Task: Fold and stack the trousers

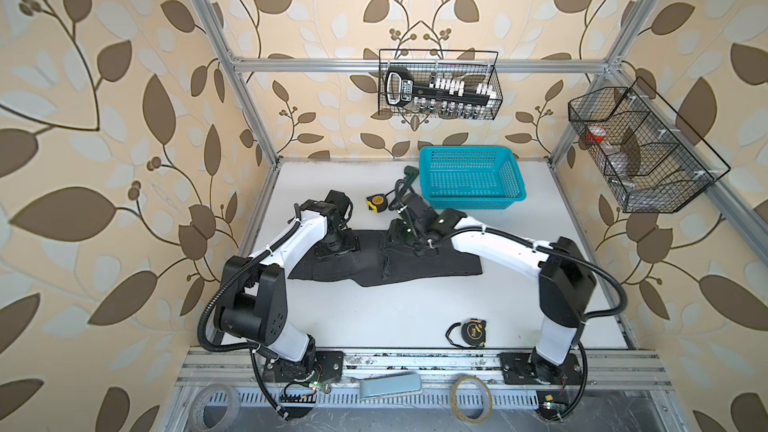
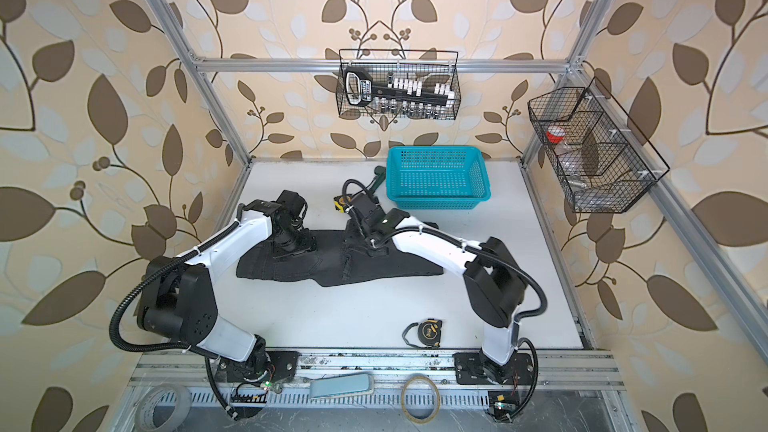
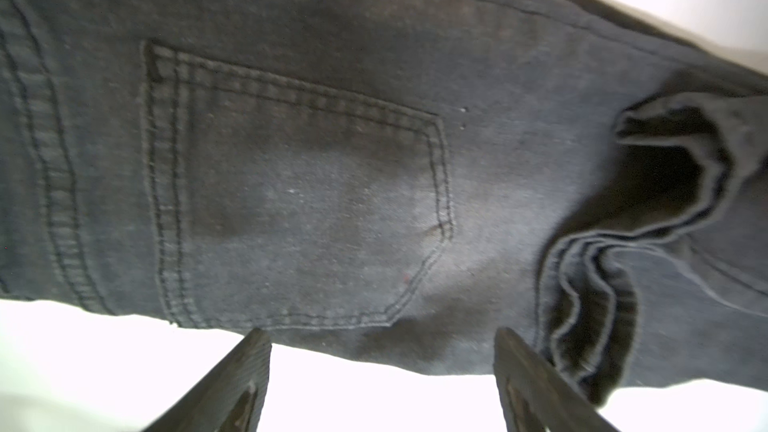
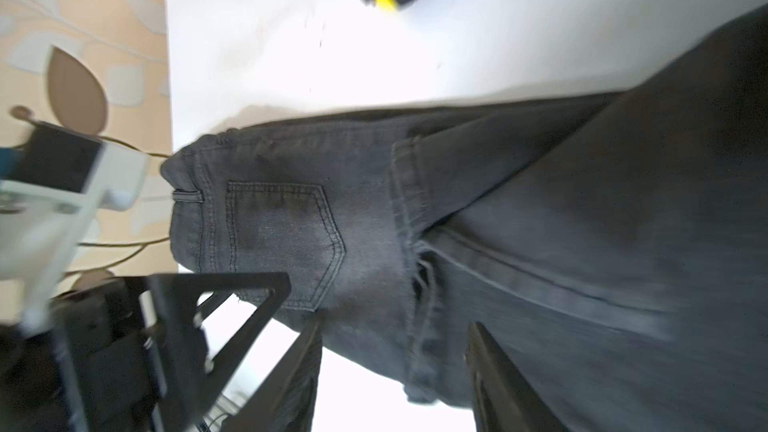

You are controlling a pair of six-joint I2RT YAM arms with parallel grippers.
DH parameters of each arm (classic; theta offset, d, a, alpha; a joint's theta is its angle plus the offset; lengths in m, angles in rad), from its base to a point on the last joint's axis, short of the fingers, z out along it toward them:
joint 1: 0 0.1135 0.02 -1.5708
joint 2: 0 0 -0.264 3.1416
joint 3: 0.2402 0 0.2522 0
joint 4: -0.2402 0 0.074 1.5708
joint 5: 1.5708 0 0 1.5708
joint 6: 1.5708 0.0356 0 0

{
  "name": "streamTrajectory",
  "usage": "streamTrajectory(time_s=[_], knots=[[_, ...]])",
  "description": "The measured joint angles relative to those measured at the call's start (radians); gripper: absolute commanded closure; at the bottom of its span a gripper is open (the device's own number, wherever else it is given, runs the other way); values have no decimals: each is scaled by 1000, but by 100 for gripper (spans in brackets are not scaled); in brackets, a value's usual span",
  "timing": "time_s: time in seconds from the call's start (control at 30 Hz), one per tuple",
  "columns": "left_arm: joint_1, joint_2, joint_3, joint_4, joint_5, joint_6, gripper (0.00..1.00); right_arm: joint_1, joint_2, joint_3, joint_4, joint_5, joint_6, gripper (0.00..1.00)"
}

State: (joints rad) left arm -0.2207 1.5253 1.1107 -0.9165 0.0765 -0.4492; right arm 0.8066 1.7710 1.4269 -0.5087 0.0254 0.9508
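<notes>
The trousers (image 1: 415, 270) lie folded in front of the blue basket (image 1: 473, 201), not in it. The left gripper (image 3: 382, 332) and right gripper (image 4: 395, 326) are both spread, holding nothing. A snagging claw could pull the fold open.

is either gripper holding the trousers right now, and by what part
Nothing is held. The left gripper and the right gripper both stand open over the trousers, which lie flat on the table; no cloth is pinched in either.

Left arm (image 1: 291, 243) and right arm (image 1: 494, 248) lean inward, jaws parted.
</notes>
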Motion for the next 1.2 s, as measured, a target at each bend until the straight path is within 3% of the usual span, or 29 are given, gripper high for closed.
streamTrajectory(time_s=[0.23, 0.5, 0.63, 0.83, 1.07, 1.2], knots=[[-48, -29, -1, 23, 81, -56, 17, -129, -148, -201, -39, -36, -145, 41], [-248, -29, -5, 121, 131, -163, 25, -230, -59, -294, 68, -179, -201, 41], [-297, -4, -5, 168, 134, -189, 31, -236, 5, -294, 156, -244, -196, 41], [-315, 66, -5, 237, 146, -216, 45, -236, 90, -294, 278, -331, -161, 46], [-344, 92, -27, 283, 164, -224, 70, -236, 116, -286, 374, -397, -113, 63], [-344, 98, -47, 296, 178, -226, 78, -235, 133, -253, 428, -426, -91, 63]])
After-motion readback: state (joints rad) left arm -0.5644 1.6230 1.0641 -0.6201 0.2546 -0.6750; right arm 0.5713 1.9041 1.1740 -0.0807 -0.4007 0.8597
